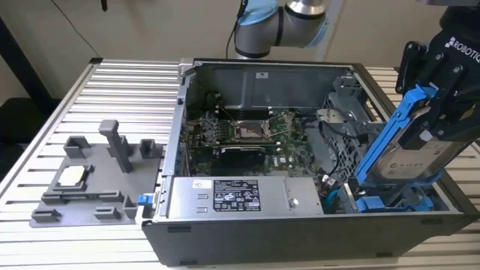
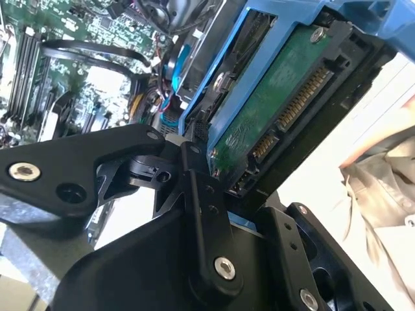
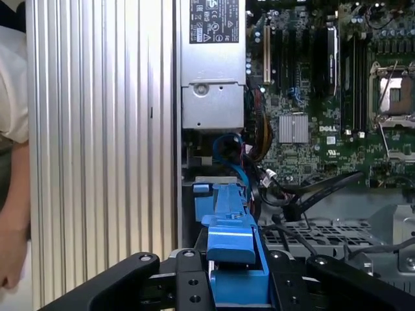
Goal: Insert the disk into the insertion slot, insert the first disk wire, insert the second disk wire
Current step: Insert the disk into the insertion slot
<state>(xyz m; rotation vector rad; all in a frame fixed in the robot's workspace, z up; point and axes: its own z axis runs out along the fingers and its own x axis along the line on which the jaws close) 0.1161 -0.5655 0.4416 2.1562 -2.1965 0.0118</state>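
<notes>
My gripper (image 1: pixel 439 115) is shut on the disk (image 1: pixel 414 153), a silver-grey drive in a bright blue bracket (image 1: pixel 390 132). It holds the disk tilted steeply, lower end down, over the right end of the open computer case. Below that end lies the insertion slot (image 1: pixel 394 203), a grey cage bay with blue fittings. In the second wrist view the disk's green circuit side and connectors (image 2: pixel 282 110) face the camera beside a black finger (image 2: pixel 202 194). In the first wrist view the blue bracket (image 3: pixel 230 240) sits between my gripper's (image 3: pixel 233 282) fingers. A blue cable (image 3: pixel 227 146) coils inside the case near the slot.
The silver labelled power-supply box (image 1: pixel 232 196) fills the case's near side, with the motherboard (image 1: pixel 248 132) behind it. A grey fixture plate (image 1: pixel 90 174) lies on the slatted metal table (image 1: pixel 112 84) at the exterior view's left. A person's arm (image 3: pixel 13 194) is beside the table.
</notes>
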